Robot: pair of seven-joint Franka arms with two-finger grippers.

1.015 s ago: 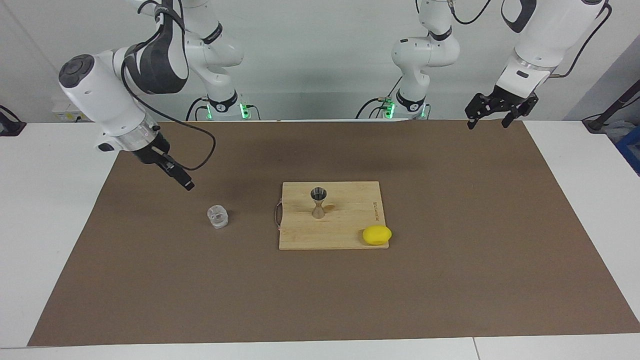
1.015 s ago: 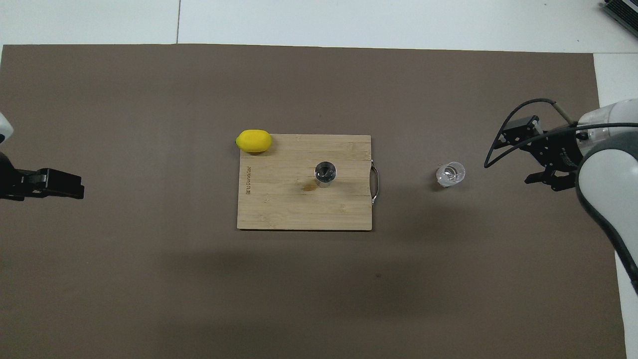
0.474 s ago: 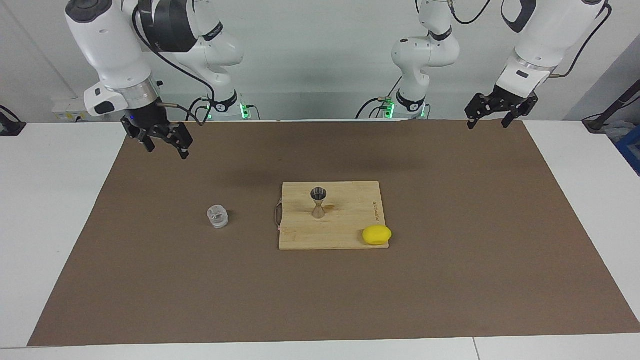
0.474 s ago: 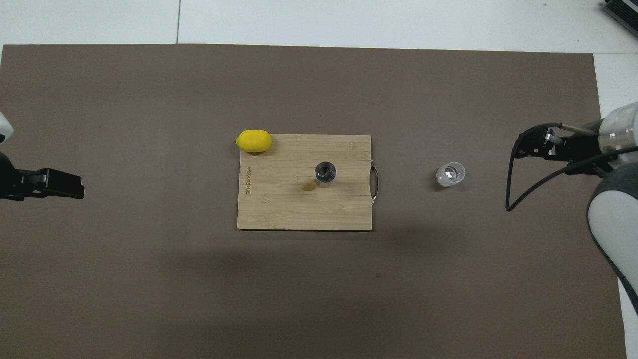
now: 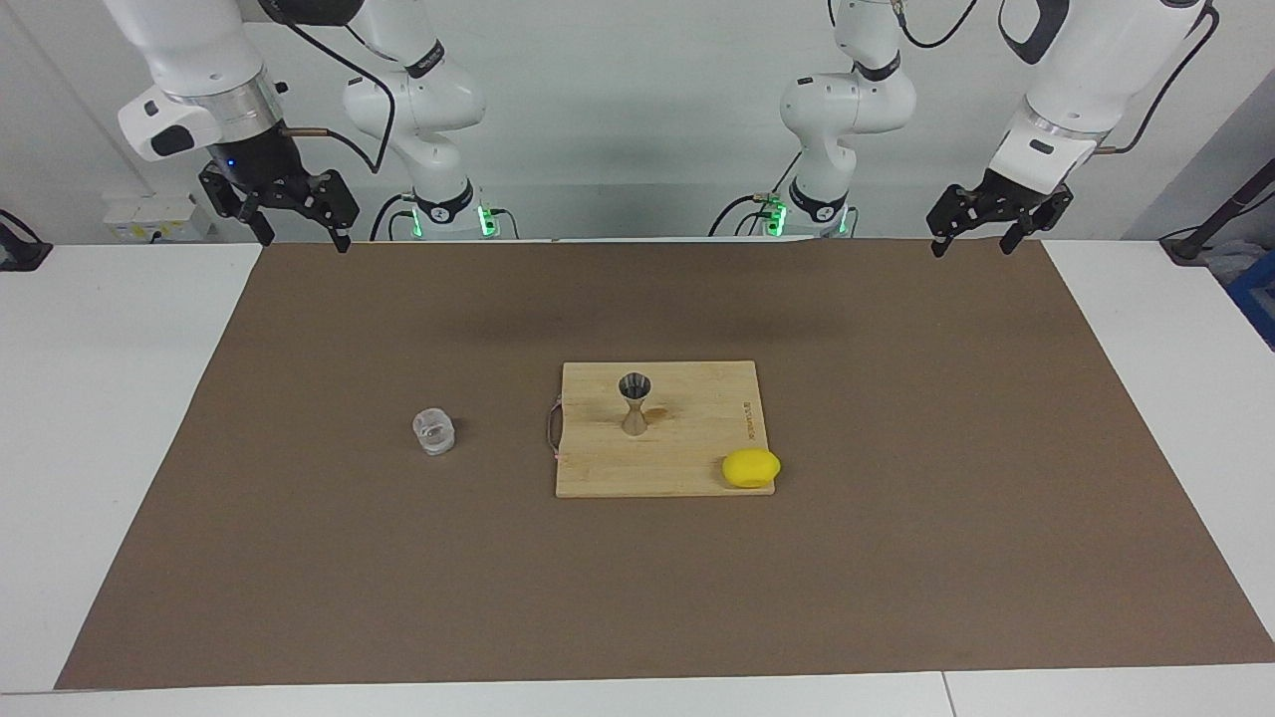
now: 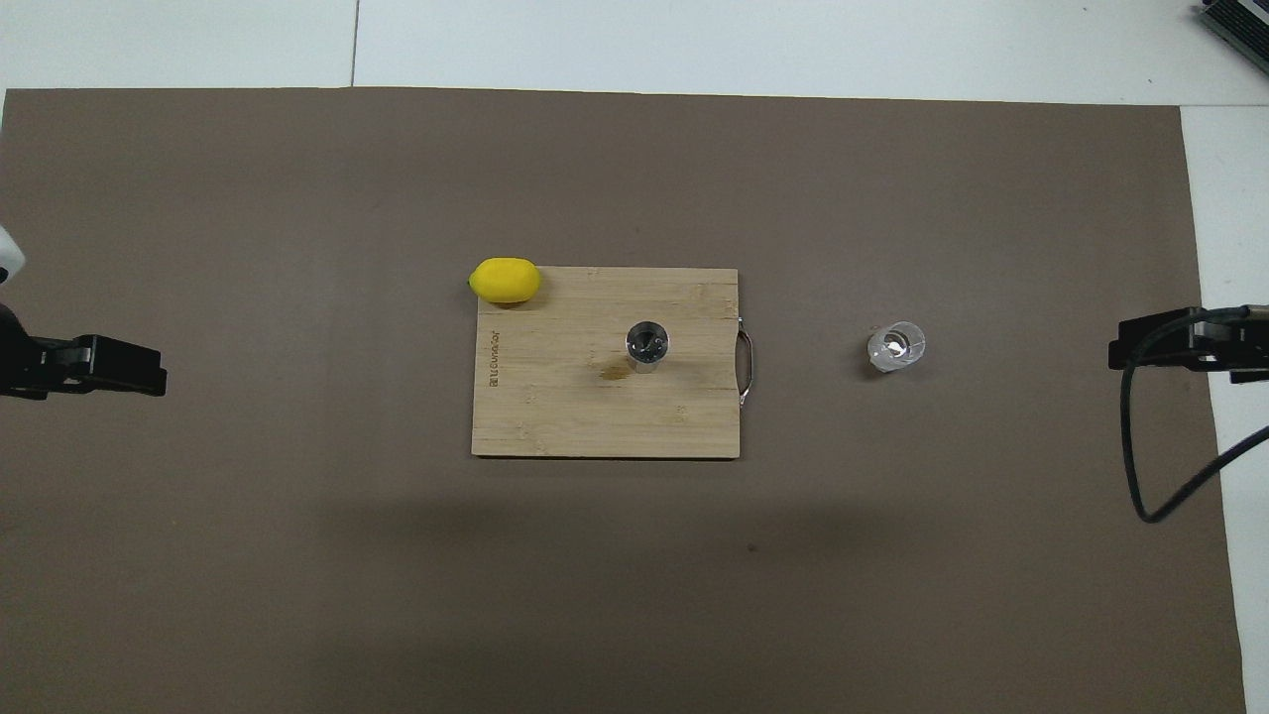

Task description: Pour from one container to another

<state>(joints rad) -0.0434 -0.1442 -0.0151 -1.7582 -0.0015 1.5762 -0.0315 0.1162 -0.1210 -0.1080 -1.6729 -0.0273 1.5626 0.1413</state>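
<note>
The clear glass tumbler [image 5: 434,432] stands upright on the brown mat, beside the board toward the right arm's end; it also shows in the overhead view [image 6: 896,346]. The steel jigger [image 5: 635,401] stands upright on the wooden board [image 5: 697,476], and it shows from above in the overhead view [image 6: 646,346]. My right gripper [image 5: 306,242] is open and empty, raised over the mat's side edge at its own end, well away from the tumbler. My left gripper [image 5: 971,249] is open and empty, and it waits over the middle of the mat's side at its own end.
A yellow lemon [image 5: 751,468] lies at the board's corner farthest from the robots, toward the left arm's end. The board [image 6: 555,416] has a metal handle facing the tumbler. The brown mat [image 5: 896,558] covers most of the white table.
My right gripper has risen and drawn away from the tumbler toward the mat's side edge at its own end. The tumbler, jigger and left arm have not moved.
</note>
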